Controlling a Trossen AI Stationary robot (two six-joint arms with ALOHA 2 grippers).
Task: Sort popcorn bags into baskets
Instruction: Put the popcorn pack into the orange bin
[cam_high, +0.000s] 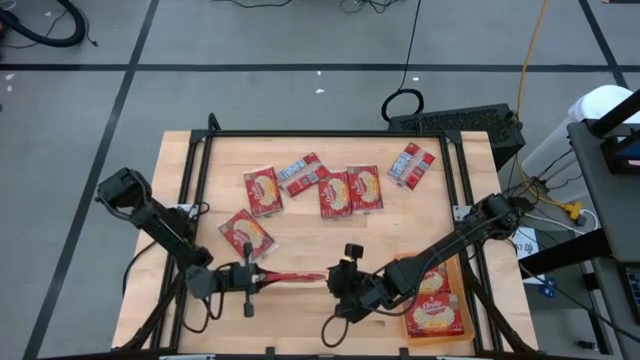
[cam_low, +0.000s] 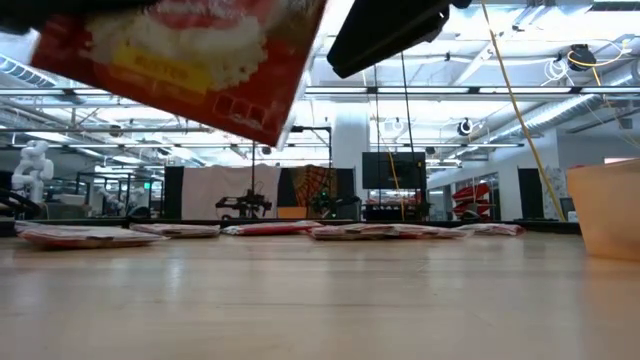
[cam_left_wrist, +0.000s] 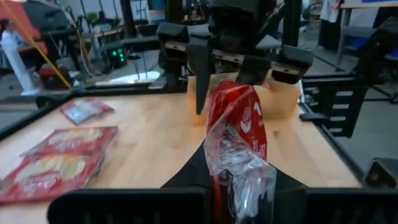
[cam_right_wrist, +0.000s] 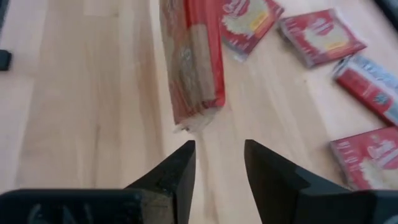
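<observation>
Near the bench's (cam_high: 190, 160) front edge, the left gripper (cam_high: 252, 279) was clamped on one red popcorn bag (cam_high: 295, 276), held edge-up off the wood, while the right gripper (cam_high: 338, 282) faced it with fingers apart, not touching. Six more bags (cam_high: 336, 190) lay flat farther back. An orange basket (cam_high: 452, 270) at front right held a bag (cam_high: 436, 312) with a script brand name, Orville.

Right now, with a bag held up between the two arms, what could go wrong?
The left gripper holds the popcorn bag by one crinkled end only; it could slip or sag before a handover. The right gripper is open, just short of the bag's free end, so closing now might miss or catch only the edge. The orange basket already holds a bag, leaving limited room.
</observation>
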